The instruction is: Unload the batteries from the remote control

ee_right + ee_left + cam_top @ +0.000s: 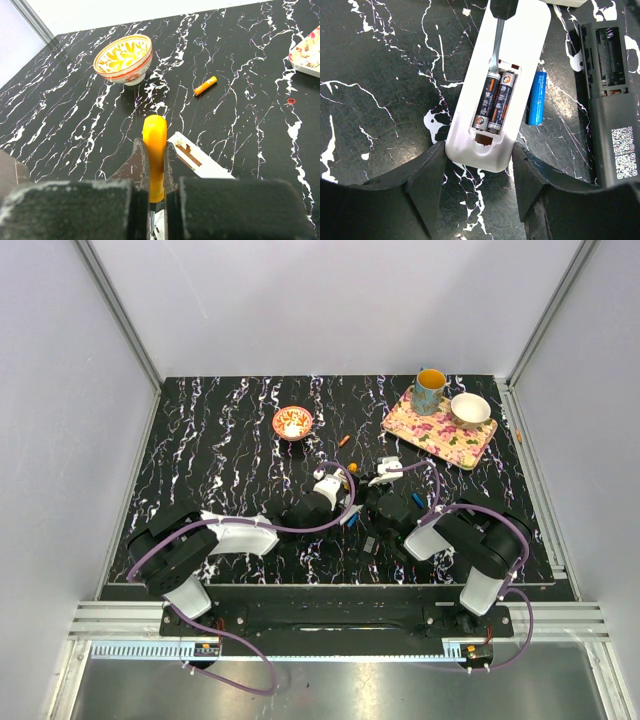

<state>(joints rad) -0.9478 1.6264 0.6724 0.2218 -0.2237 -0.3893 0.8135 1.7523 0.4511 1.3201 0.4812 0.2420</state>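
Left gripper is clamping white remote; right gripper is pinching orange tool. Print on 2 batteries is blurring unreadably; cut-off dark remote is showing QR codes.

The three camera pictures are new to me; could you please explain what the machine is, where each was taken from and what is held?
These are two robot arms at the near edge of a black marbled table. The wide picture looks down from above and behind them. The other two come from cameras on the wrists, each showing its own fingers. The left gripper clamps the near end of a white remote, whose open compartment has two batteries in it. The right gripper is shut on an orange-handled screwdriver, its blade tip at the cells' far end. Also on the table: a blue battery, a black remote with an empty compartment, a loose orange battery, a patterned bowl, and a floral tray carrying a mug and a white bowl.
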